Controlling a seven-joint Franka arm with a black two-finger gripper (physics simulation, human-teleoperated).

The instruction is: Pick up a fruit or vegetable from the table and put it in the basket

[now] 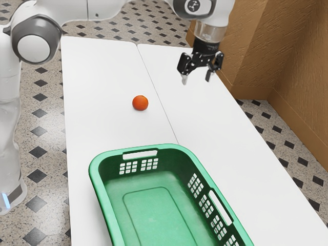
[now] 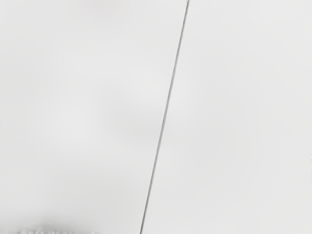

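the orange point(image 1: 140, 103) is lying on the counter point(image 1: 97, 77), apart from the basket point(image 1: 96, 174), with open surface surrounding it. the counter's long edges are running past both, and its seam point(image 1: 151, 77) is passing between the orange and the edge nearer the wall point(image 1: 251, 41). the arm point(image 1: 77, 10) is reaching over from the exterior view's upper left, its hand pointing down. the tool point(image 1: 197, 80) is hovering above the counter, its fingers standing spread.
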